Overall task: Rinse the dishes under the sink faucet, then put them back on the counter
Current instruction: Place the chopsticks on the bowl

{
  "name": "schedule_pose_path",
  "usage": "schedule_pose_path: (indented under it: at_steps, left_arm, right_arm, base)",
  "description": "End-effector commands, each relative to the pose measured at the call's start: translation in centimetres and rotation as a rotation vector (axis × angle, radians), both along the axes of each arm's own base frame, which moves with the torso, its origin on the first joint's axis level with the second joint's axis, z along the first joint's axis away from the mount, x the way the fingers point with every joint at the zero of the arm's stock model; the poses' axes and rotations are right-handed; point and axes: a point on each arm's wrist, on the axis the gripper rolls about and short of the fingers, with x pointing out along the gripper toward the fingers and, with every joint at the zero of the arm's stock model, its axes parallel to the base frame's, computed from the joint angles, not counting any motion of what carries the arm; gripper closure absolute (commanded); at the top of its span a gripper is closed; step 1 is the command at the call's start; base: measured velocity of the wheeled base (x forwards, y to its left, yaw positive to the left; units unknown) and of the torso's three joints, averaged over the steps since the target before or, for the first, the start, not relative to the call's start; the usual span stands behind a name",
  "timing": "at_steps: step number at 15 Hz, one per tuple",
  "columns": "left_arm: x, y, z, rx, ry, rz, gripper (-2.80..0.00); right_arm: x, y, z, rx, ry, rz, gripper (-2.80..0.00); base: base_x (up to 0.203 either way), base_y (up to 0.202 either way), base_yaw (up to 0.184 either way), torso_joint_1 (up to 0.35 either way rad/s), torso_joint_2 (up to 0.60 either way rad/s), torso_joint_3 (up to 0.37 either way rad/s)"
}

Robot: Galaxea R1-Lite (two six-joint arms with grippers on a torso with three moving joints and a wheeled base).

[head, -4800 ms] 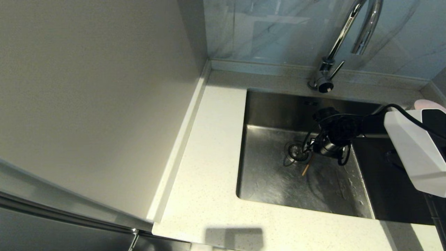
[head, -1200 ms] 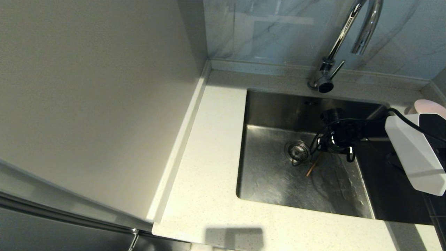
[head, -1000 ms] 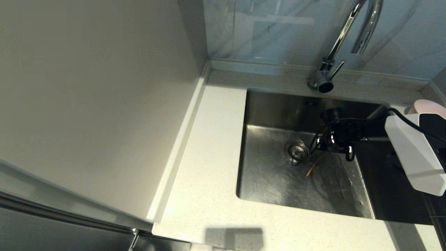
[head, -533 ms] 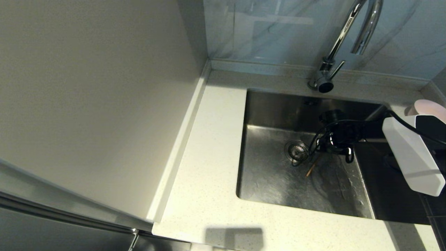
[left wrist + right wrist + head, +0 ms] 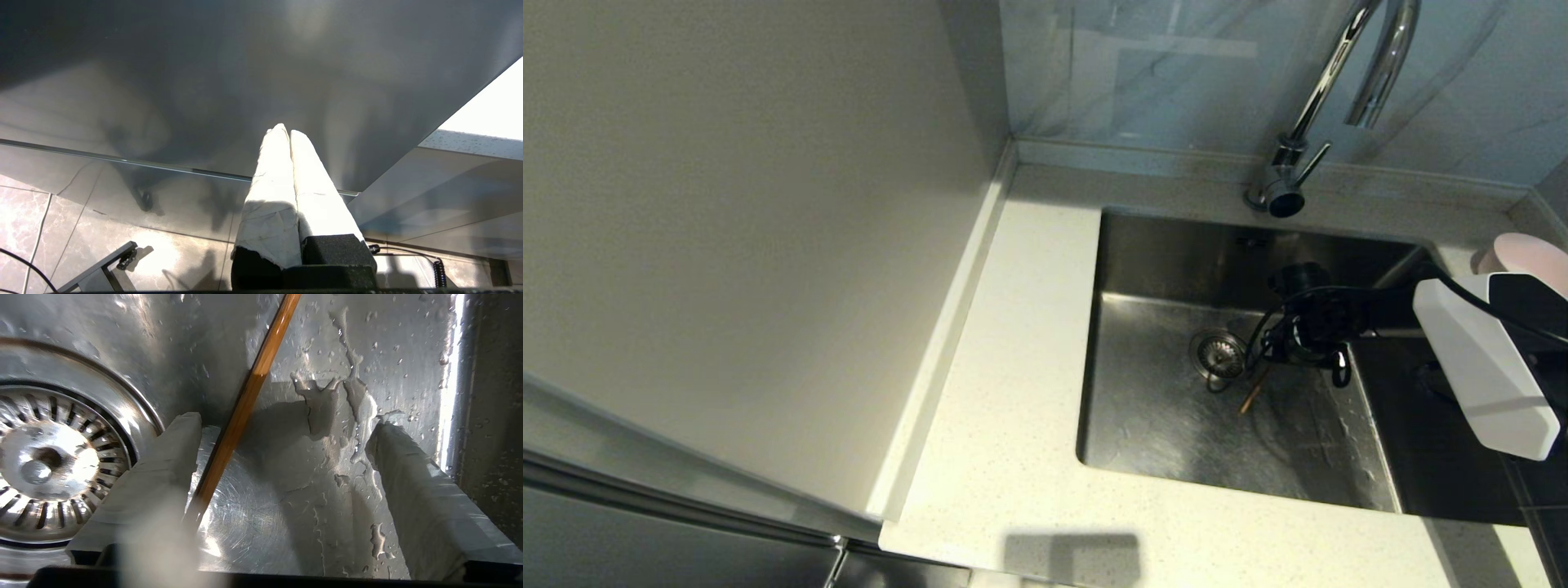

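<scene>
In the head view, the right arm reached in from the right, and its right end effector (image 5: 1303, 347) hung low inside the sink (image 5: 1160, 408), just beside the round strainer drain (image 5: 1218, 354). 1 brown chopstick (image 5: 1251, 393) lay on the wet steel floor of the basin, its free end pointing toward the near side while its far end ran under the black wrist. The faucet (image 5: 1327, 98) stood on the back edge of the counter (image 5: 1013, 392), its curved spout arching above the basin. The pink bowl (image 5: 1525, 253) sat on the counter at the far right, partly hidden behind the arm's white casing. The plain beige wall panel (image 5: 735, 229) filled the left of this view.

In the left wrist view, the left end effector (image 5: 288, 134) was parked away from the sink, its 2 white-wrapped fingers (image 5: 273, 192) pressed together and holding nothing, pointing at a dark panel above a marbled floor (image 5: 24, 212).

In the right wrist view, the right end effector (image 5: 286, 426) stood released, with its 2 wrapped fingers (image 5: 159, 465) spread wide apart. The chopstick (image 5: 245, 404) lay slantwise between them on the basin floor, very close to the finger nearer the drain (image 5: 53, 457); contact there could not be told. The other finger stood well apart from the chopstick, near the basin wall. Water puddles and droplets (image 5: 347, 396) dotted the steel around it.
</scene>
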Motion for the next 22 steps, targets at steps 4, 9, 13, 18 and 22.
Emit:
schedule_pose_path:
  at_steps: [4, 9, 13, 18, 22]
  left_arm:
    - [0.0, 0.0, 0.0, 0.0, -0.003, 0.0, 0.0]
    - [0.0, 0.0, 0.0, 0.0, -0.003, 0.0, 0.0]
    - [0.0, 0.0, 0.0, 0.0, -0.003, 0.0, 0.0]
    - [0.0, 0.0, 0.0, 0.0, -0.003, 0.0, 0.0]
    - [0.0, 0.0, 0.0, 0.0, -0.003, 0.0, 0.0]
  right_arm:
    - [0.1, -0.4, -0.7, -0.021, 0.025, 0.007, -2.8]
    - [0.1, -0.8, -0.9, -0.021, 0.032, 0.008, -2.8]
    - [0.0, -0.8, -0.9, -0.021, 0.033, 0.008, 0.0]
    - [0.0, -0.7, -1.2, -0.018, 0.042, 0.007, 0.0]
    - [-0.3, -1.5, -1.5, -0.012, 0.054, -0.008, 0.0]
  base:
    - [0.0, 0.0, 0.0, 0.0, 0.0, 0.0]
    - [0.0, 0.0, 0.0, 0.0, 0.0, 0.0]
    - [0.0, 0.0, 0.0, 0.0, 0.0, 0.0]
    - [0.0, 0.0, 0.0, 0.0, 0.0, 0.0]
    - [0.0, 0.0, 0.0, 0.0, 0.0, 0.0]
